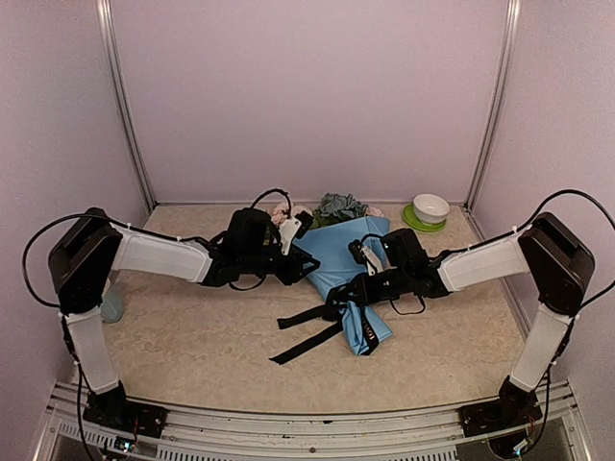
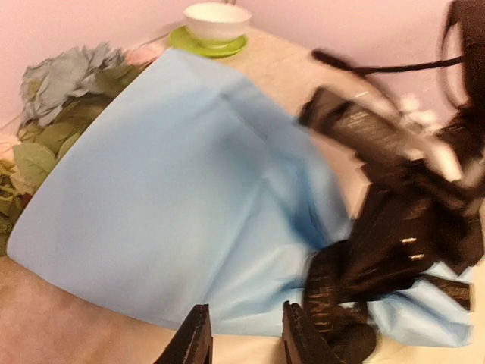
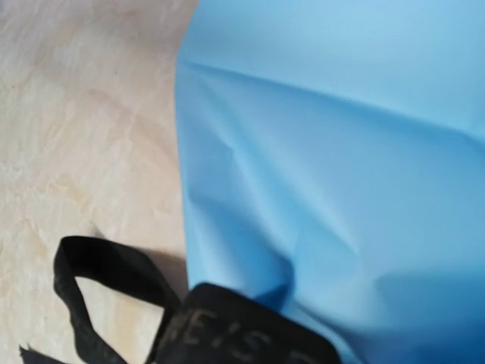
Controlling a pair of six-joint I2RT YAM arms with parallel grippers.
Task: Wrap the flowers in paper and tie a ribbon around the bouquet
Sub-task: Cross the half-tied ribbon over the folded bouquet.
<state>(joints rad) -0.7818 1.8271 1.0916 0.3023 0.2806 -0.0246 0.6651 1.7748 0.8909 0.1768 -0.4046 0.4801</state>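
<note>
Beige tabletop (image 1: 192, 346) carries creased blue bouquet (image 1: 338, 257), ribbon (image 1: 306, 344) trailing.

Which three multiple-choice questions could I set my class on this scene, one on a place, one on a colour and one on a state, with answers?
1. Where does the white bowl stand?
A. in the near left corner
B. beside the left arm's base
C. on the green plate in the far right corner

2. What colour is the ribbon trailing on the table?
A. red
B. black
C. white

3. How does the left pincer stand?
A. open, nothing between its fingers
B. shut on a stem
C. shut on the bowl

Answers:
1 C: the top view shows it on the plate by the back wall.
2 B: its loose ends lie dark on the pale table.
3 A: the left wrist view shows a clear gap between the fingers.
</note>
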